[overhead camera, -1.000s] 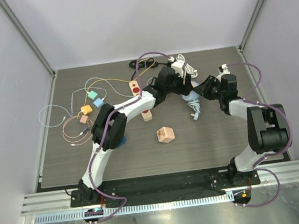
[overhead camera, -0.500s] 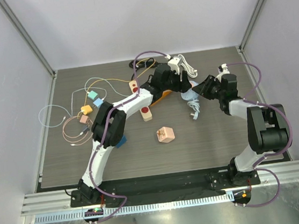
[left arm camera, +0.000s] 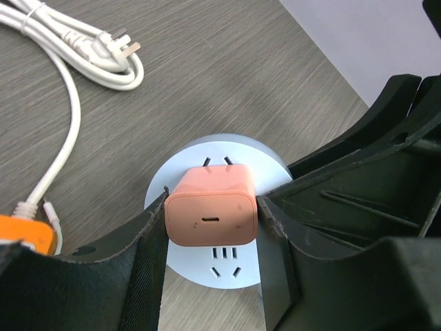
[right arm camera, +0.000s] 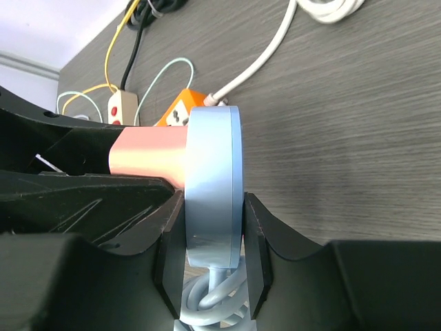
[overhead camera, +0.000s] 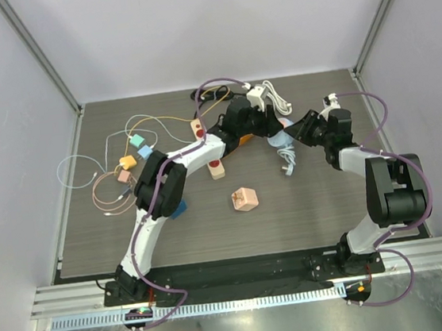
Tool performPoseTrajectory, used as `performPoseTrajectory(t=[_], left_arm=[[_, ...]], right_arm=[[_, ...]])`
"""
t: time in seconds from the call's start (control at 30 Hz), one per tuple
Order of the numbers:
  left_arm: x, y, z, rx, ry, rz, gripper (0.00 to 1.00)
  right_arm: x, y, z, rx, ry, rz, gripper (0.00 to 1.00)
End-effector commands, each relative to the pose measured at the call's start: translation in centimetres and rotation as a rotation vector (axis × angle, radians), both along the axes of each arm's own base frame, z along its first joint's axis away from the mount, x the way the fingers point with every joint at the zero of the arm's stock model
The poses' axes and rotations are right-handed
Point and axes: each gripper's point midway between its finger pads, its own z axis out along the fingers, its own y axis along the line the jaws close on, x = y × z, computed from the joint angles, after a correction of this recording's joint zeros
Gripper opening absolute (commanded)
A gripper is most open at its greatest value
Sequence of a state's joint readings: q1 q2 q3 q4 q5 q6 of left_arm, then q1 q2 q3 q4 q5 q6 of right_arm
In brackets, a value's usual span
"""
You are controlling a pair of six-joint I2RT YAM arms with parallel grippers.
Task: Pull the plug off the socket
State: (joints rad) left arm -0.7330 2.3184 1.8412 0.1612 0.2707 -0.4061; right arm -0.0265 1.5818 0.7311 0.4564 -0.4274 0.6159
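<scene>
Noted a dark wood-grain bench (overhead camera: pixel 212 230) inside a booth of pale walls (overhead camera: pixel 206 31), with metal posts (overhead camera: pixel 41 54) at the far corners and a metal rail (overhead camera: pixel 234 280) along the near edge. Logged on the left part small coloured blocks (overhead camera: pixel 134 156) on thin looping wires. Near the middle, a lone pink block (overhead camera: pixel 244 199). Toward the far edge, a black cable (overhead camera: pixel 211 95) and a coiled white cable (left arm camera: pixel 83 52).

From above: found both arms meeting right of centre on the far half, left gripper (overhead camera: pixel 260 121) and right gripper (overhead camera: pixel 301 130) either side of a pale blue round socket (overhead camera: pixel 280 139). Could not make out there what the left gripper holds.

From the left wrist: found the pink plug (left arm camera: pixel 210 214) pinched between the two left fingers (left arm camera: pixel 148 276), one pressed on each flank. Plug seated on the socket face, two dark slots showing past its far edge. Also an orange power strip (left arm camera: pixel 24 234) at the left margin.

From the right wrist: found the socket seen edge-on, its rim clamped between the right fingers (right arm camera: pixel 169 269). Plug body butted against the socket face, no gap seen. Pale cord (right arm camera: pixel 210 303) coiled just below the socket.
</scene>
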Motion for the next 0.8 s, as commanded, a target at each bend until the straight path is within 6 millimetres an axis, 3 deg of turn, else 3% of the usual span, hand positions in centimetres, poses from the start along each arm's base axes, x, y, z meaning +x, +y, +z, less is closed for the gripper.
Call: performPoseTrajectory(t=[0.0, 0.03, 0.07, 0.17, 0.2, 0.23, 0.3, 0.33, 0.37, 0.43, 0.47, 0.5, 0.53, 0.57, 0.6, 0.67, 0.7, 0.77], left_arm=[[0.3, 0.5, 5.1, -0.133, -0.117, 0.052, 0.00], [0.2, 0.9, 6.5, -0.158, -0.135, 0.075, 0.00], [0.3, 1.6, 5.7, -0.147, -0.131, 0.115, 0.00], [1.3, 3.5, 6.7, -0.150, -0.140, 0.252, 0.00], [1.7, 3.9, 6.9, -0.140, -0.126, 0.298, 0.00], [2.0, 4.0, 7.4, -0.123, -0.114, 0.322, 0.00], [1.6, 2.8, 8.5, -0.010, -0.135, 0.323, 0.00], [1.1, 2.2, 8.9, 0.004, -0.151, 0.308, 0.00], [0.1, 1.1, 10.6, -0.027, -0.188, 0.273, 0.00], [-1.3, 0.2, 11.5, -0.089, -0.182, 0.208, 0.00], [-1.4, 0.5, 12.5, -0.119, -0.188, 0.208, 0.00], [-1.7, 0.7, 12.2, -0.121, -0.181, 0.199, 0.00], [-1.9, 0.9, 12.2, -0.131, -0.181, 0.194, 0.00], [-1.9, 1.6, 14.2, -0.191, -0.212, 0.191, 0.00], [-2.1, 2.0, 14.0, -0.248, -0.199, 0.150, 0.00], [-2.2, 3.0, 14.9, -0.307, -0.185, 0.145, 0.00], [-2.1, 3.5, 14.2, -0.317, -0.155, 0.141, 0.00], [-2.0, 3.9, 14.3, -0.318, -0.149, 0.147, 0.00]], right_arm=[[1.3, 0.1, 3.3, 0.007, -0.119, 0.006, 0.01], [1.5, -0.3, 3.1, -0.018, -0.113, -0.011, 0.01], [1.0, -0.6, 1.8, -0.061, -0.043, -0.035, 0.01], [1.1, -3.7, 0.2, -0.226, 0.029, -0.168, 0.01], [1.5, -4.3, 0.7, -0.286, 0.026, -0.224, 0.01], [0.8, -4.4, -0.1, -0.362, 0.068, -0.217, 0.01], [0.9, -4.0, 0.6, -0.404, 0.059, -0.230, 0.01], [1.2, -3.9, 1.0, -0.383, 0.038, -0.236, 0.01], [1.1, -3.8, 0.9, -0.383, 0.039, -0.237, 0.01], [1.2, -3.4, 0.7, -0.378, 0.046, -0.226, 0.01], [1.3, -3.3, 0.8, -0.355, 0.041, -0.226, 0.01], [1.1, -4.1, 0.4, -0.328, 0.047, -0.247, 0.01], [1.3, -3.1, 1.1, -0.249, 0.002, -0.186, 0.01], [0.8, -3.0, 0.4, -0.167, 0.022, -0.187, 0.01], [1.3, -3.4, 1.4, -0.077, -0.039, -0.149, 0.01], [0.8, -3.4, 0.9, 0.049, -0.019, -0.144, 0.01], [1.2, -4.0, 1.7, 0.088, -0.060, -0.152, 0.01], [0.9, -4.0, 1.7, 0.092, -0.057, -0.155, 0.01]])
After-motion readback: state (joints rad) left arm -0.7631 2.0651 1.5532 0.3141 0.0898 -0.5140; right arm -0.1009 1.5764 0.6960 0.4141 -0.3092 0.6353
